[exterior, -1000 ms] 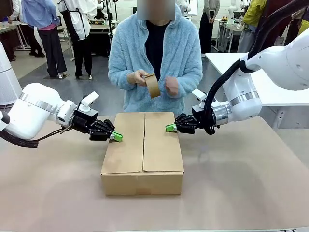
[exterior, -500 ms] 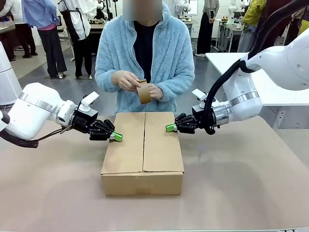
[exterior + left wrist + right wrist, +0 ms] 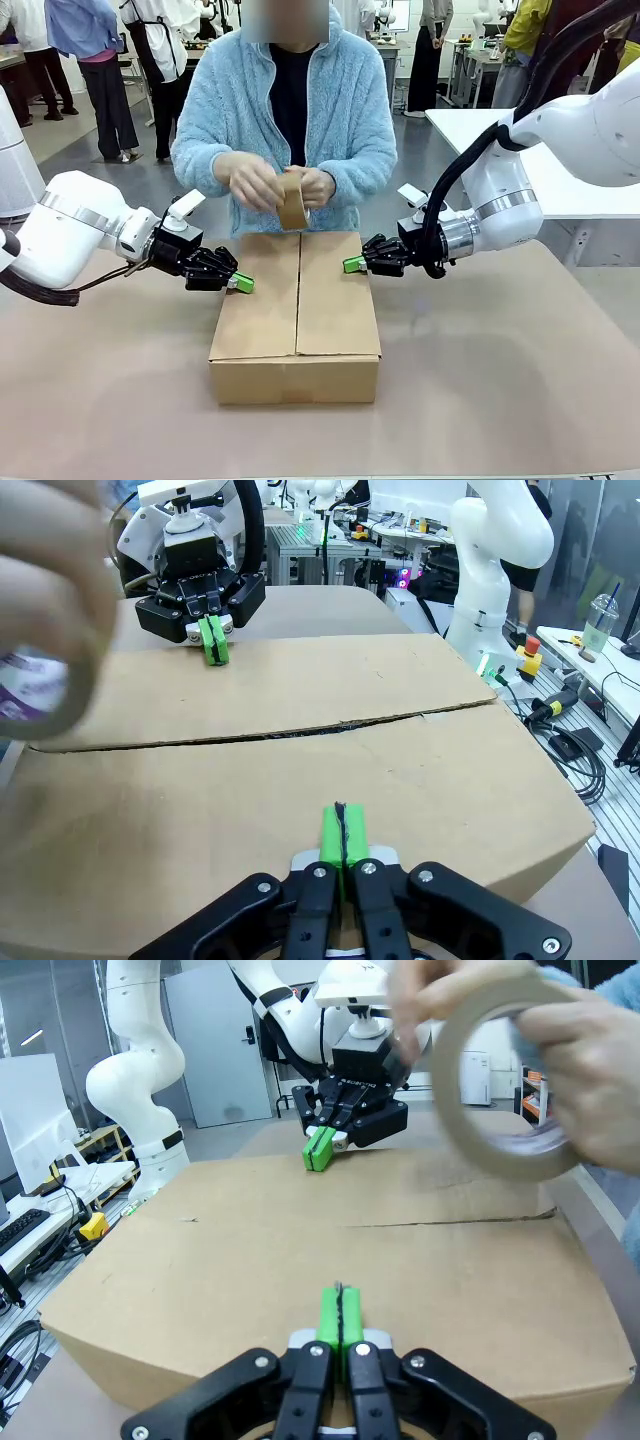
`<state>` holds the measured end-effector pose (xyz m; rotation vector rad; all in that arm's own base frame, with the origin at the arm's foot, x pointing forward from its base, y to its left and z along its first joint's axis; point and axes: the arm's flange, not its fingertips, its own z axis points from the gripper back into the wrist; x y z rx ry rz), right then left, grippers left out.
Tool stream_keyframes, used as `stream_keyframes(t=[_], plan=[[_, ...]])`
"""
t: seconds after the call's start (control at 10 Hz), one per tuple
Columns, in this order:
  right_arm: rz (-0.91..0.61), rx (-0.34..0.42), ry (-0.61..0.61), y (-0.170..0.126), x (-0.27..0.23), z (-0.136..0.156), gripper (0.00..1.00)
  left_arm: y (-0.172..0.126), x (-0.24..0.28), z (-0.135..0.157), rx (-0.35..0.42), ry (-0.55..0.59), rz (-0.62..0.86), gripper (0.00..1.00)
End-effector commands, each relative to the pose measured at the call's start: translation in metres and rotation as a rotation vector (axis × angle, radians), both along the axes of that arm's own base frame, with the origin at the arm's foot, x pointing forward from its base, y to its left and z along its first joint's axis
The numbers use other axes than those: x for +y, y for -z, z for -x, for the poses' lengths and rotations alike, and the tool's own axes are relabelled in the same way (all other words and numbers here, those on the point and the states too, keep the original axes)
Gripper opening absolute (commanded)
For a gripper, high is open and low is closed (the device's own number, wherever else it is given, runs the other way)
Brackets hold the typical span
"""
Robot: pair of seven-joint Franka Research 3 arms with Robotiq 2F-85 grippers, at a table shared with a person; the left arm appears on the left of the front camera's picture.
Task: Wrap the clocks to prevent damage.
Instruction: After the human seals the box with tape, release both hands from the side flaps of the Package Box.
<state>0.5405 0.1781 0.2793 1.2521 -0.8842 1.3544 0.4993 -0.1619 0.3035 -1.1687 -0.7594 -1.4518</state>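
left hand (image 3: pixel 240 283), green pads pressed together with nothing between them, resting its tips on the left top edge of the cardboard box (image 3: pixel 296 318); seen from its own wrist as closed pads (image 3: pixel 340 832) lying over the near flap. right hand (image 3: pixel 353 264), likewise pinched fully together and holding nothing, touching the box's right top edge nearer the far end; seen from its own wrist as joined pads (image 3: pixel 339 1316) over the flap. both hands facing each other across the lid, each appearing in the other's wrist view at the far edge. box sitting closed on the tabletop (image 3: pixel 500 380), its two top flaps meeting along a centre seam (image 3: pixel 299 290) running away from the robot. clocks not visible anywhere; position cannot be told from these views. beyond the box, person in a light blue fleece (image 3: pixel 345 110) standing at the far side, holding a brown tape roll (image 3: pixel 292 201) in both of the person's hands (image 3: pixel 250 180) just above the box's far end. tape roll looming large and blurred at the upper right of the right wrist view (image 3: pixel 500 1070).
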Motion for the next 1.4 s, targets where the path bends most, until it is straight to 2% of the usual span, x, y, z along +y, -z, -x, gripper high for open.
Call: stream_keyframes(t=[0.0,1.3], plan=[[0.016,-0.006,0.019,0.0023,0.0008,0.0012,0.01,0.004,-0.0008,-0.0028,0.002,-0.003,-0.003,0.0],[0.016,-0.006,0.019,0.0023,0.0008,0.0012,0.01,0.004,-0.0008,-0.0028,0.002,-0.003,-0.003,0.0]])
